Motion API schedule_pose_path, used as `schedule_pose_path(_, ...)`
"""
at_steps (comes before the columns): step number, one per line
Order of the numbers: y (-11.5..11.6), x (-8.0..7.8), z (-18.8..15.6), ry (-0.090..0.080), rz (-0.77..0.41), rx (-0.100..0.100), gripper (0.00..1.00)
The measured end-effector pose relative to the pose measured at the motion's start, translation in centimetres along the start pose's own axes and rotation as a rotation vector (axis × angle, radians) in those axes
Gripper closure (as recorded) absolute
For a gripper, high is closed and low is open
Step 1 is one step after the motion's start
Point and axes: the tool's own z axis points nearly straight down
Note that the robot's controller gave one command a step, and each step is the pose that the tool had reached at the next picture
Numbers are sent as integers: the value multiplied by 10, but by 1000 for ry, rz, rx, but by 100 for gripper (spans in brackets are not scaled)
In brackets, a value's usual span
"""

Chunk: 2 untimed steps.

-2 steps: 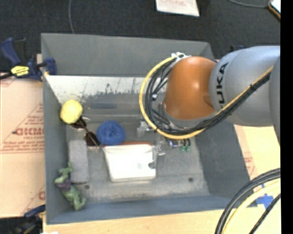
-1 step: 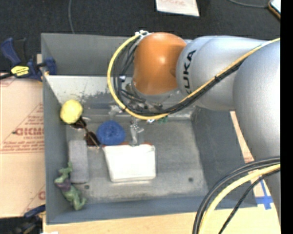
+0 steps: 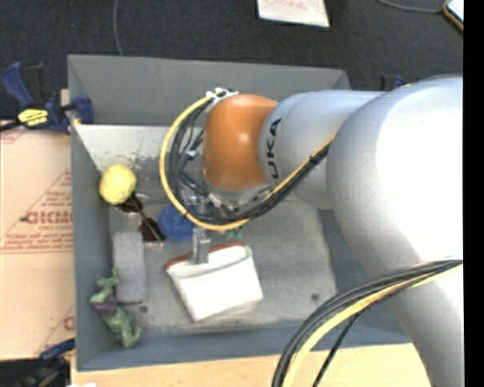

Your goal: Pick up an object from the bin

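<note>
Your KUKA arm (image 3: 371,160), wrist capped by an orange cover (image 3: 234,147) and looped with cables, extended in from the right over the grey metal bin (image 3: 294,252). The gripper (image 3: 200,255) pointed down near the middle of the floor. Whether it was parted or clenched could not be told from above, and nothing could be seen gripped in it.

Directly beneath the gripper, and spreading away from it toward the bin's near wall, lay a white block (image 3: 218,289) with a red strip along its upper edge. The gripper's tip met that red edge, though you could not tell whether it was actually touching.

To the left of the gripper, a grey block (image 3: 129,266) lay lengthwise beside the bin's left wall. Further to the lower left of the gripper, a green toy figure (image 3: 118,317) lay in the corner. Just up and to the left of the gripper sat a blue object (image 3: 173,222), partly hidden under the wrist. A yellow ball (image 3: 117,184) rested further up-left by the wall. A small dark brown item (image 3: 149,229) lay between ball and gripper.
</note>
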Motion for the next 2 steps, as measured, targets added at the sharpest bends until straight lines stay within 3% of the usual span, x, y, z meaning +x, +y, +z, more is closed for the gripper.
schedule_pose_path(1,11,-36,-2,-8,-455,-1,100)
schedule_pose_path(2,11,-36,-2,-8,-455,-1,100)
